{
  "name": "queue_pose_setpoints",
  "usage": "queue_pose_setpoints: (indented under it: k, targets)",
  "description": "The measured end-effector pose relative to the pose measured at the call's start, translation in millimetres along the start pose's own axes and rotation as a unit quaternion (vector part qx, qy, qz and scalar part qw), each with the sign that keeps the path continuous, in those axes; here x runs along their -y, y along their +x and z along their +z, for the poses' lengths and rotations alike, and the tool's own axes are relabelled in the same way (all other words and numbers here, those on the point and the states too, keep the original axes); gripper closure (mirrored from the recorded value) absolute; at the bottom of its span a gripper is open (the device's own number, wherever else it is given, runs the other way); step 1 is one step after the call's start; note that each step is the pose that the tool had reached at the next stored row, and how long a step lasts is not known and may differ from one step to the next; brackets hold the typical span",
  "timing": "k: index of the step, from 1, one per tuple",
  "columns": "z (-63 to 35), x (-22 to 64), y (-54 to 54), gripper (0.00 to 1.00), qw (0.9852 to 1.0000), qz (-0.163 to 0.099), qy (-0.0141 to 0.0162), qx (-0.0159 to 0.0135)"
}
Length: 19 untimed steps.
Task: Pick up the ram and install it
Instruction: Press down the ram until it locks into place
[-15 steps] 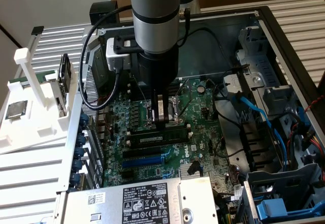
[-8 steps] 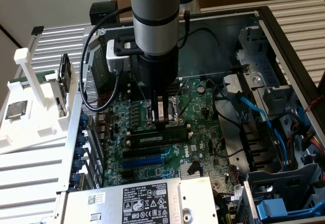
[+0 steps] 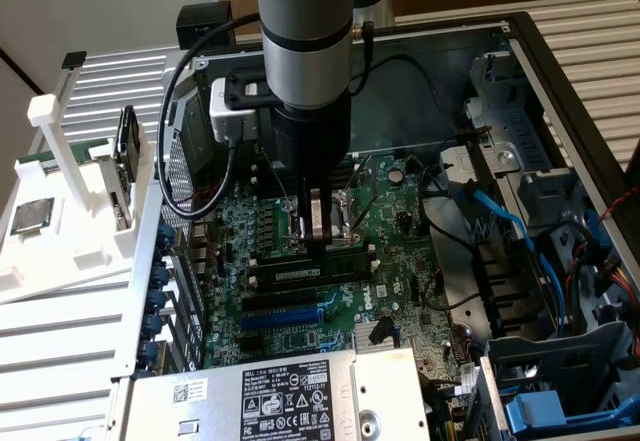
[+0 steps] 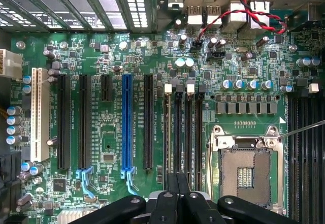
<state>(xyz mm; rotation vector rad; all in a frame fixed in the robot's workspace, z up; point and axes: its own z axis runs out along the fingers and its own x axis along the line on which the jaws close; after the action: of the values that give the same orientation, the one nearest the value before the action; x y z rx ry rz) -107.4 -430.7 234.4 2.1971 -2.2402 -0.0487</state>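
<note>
The ram (image 3: 338, 252) stands on edge in a memory slot of the green motherboard (image 3: 300, 311), beside the empty processor socket. In the wrist view it is the thin grey-green strip (image 4: 167, 132) in the slot nearest the black expansion slots. My gripper (image 3: 320, 233) points straight down over that slot, fingers shut together with nothing between them. Their tips sit at the ram's upper edge; I cannot tell whether they touch it. The shut fingertips (image 4: 177, 181) rise over the memory slots in the wrist view.
The motherboard lies inside an open computer case (image 3: 520, 41) with blue cables (image 3: 500, 221) and drive cages on the exterior view's right. A power supply (image 3: 270, 391) lies at the front. A white fixture (image 3: 60, 231) holding a silver processor chip (image 3: 30, 217) stands outside, on the left.
</note>
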Motion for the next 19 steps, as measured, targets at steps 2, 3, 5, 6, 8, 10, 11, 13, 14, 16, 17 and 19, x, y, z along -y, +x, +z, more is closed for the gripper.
queue_pose_setpoints:
  k: [2,3,5,6,8,10,11,13,14,16,17,19]
  targets:
    - [0.1,0.0,0.1,0.88,1.0,0.0,0.0001,0.0001]
    - [0.1,0.0,0.5,0.88,1.0,0.0,0.0,0.0001]
    - [0.1,0.0,1.3,0.88,1.0,0.0,0.0,0.0001]
    - [0.1,0.0,1.7,0.88,1.0,0.0,0.0,0.0001]
    - [0.2,0.2,1.9,0.88,1.0,0.0,0.0,0.0001]
    - [0.3,0.6,2.0,0.88,1.0,0.0,0.0,0.0]
    - [0.3,0.8,2.0,0.88,1.0,0.0,0.0,0.0001]
    - [1.0,1.4,1.9,0.88,1.0,0.0,0.0,0.0001]
    - [1.3,1.5,2.0,0.88,1.0,0.0,0.0,0.0001]
    - [1.8,1.5,2.0,0.88,1.0,0.0,0.0,0.0001]
    - [2.1,1.5,2.0,0.88,1.0,0.0,0.0001,0.0001]
    - [3.0,1.5,2.0,0.88,1.0,0.0,0.0,0.0]
